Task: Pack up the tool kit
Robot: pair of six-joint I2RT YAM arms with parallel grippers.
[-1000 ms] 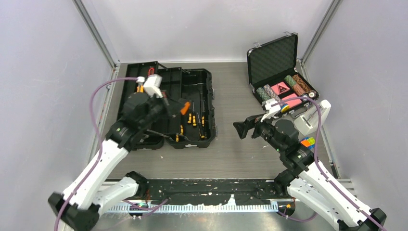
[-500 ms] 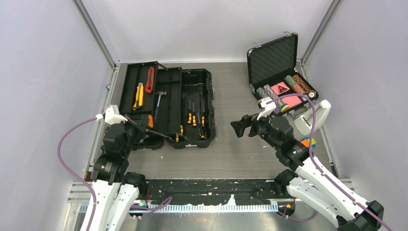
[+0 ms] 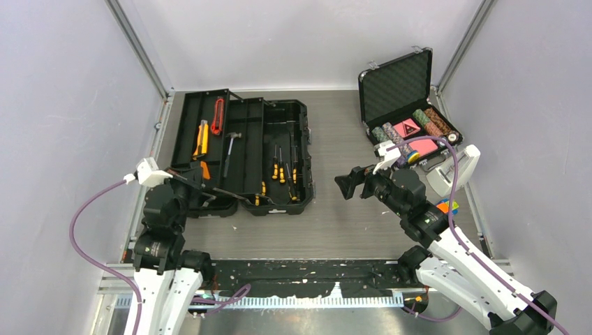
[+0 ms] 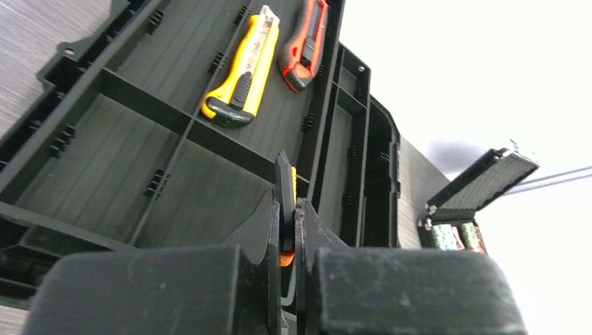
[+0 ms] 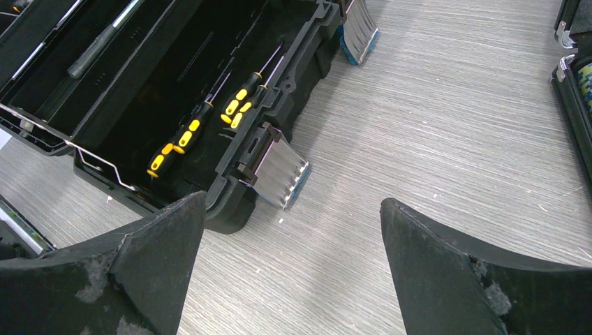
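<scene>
A large black plastic toolbox (image 3: 305,162) lies open on the left of a grey table (image 3: 349,230). Its left half holds a yellow knife (image 3: 201,138) and a red knife (image 3: 219,115). The middle tray holds a hammer (image 3: 229,149), and the deeper right part holds several yellow-and-black screwdrivers (image 3: 279,169). An open chip case (image 3: 401,87) sits at the far right, well apart.

The toolbox looks stiff and bulky, and it is probably too wide for one gripper to span. A rim edge or the ribbed metal latch (image 5: 280,172) on its right wall looks like the best place to take hold. The hand tools look light and hard. The slim screwdrivers would likely roll, so their thicker handles suit a grip better than their shafts.

The left arm is folded back close to its base, with its wrist aimed forward at the toolbox's near-left corner. The left gripper (image 3: 202,174) is closed almost flat on a thin orange-and-black tool (image 4: 285,202), and its wrist view looks along the left half. Such a narrow piece may pivot in that pinch.

The right arm bends at the elbow and reaches forward and left. The right gripper (image 3: 348,185) hangs above bare table to the right of the toolbox with its jaws spread wide and nothing between them.
</scene>
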